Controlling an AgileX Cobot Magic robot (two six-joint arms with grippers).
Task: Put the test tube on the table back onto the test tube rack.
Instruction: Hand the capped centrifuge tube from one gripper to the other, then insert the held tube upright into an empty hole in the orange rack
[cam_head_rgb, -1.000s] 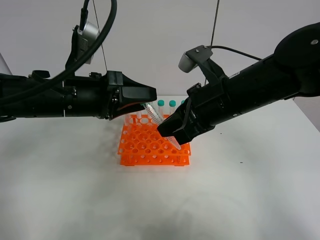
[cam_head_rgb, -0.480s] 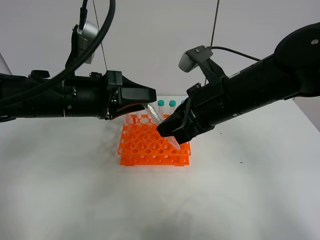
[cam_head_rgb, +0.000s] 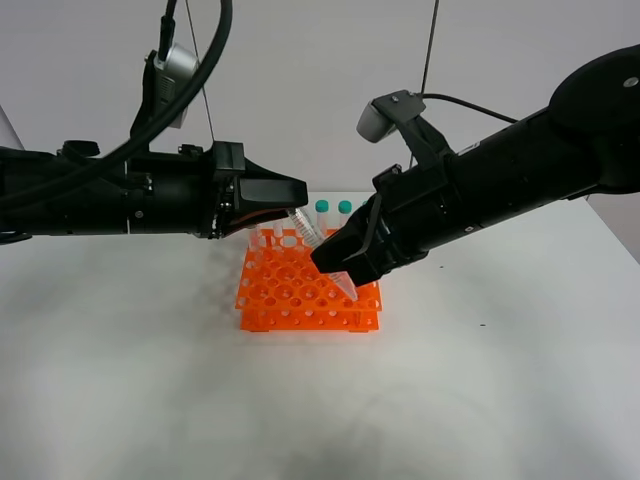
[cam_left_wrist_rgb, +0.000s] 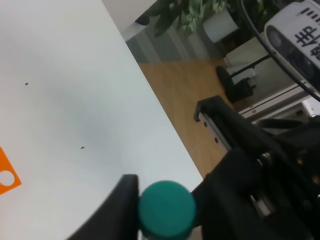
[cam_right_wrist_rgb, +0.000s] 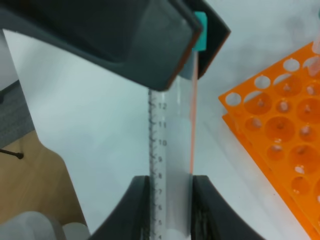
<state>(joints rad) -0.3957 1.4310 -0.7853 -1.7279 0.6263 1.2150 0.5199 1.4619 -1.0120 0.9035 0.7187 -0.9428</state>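
Test tube rack (cam_head_rgb: 300, 290): stands on the table (cam_head_rgb: 150, 400), about midway between the left and right edges and nearer the far edge. Seated tubes (cam_head_rgb: 322, 209) with teal caps stand upright along the rack's far side.

Test tube (cam_head_rgb: 308, 232): off the table, held in the air above the rack. It is tilted, with the pointed tip low over the rack's near right corner and the capped end raised towards the far left.

Left gripper (cam_head_rgb: 285, 203): narrow, closed about the capped end. In the left wrist view the teal cap (cam_left_wrist_rgb: 166, 209) sits between both fingers with no gap showing.

Right gripper (cam_head_rgb: 338, 258): narrow, clamped on the tube's lower barrel. In the right wrist view its fingers (cam_right_wrist_rgb: 139, 210) press on either side of the graduated wall.

The tip is not in any hole of the rack. Whether it lines up with a particular hole cannot be told.

Both arms reach in over the table from opposite sides and meet above the rack.
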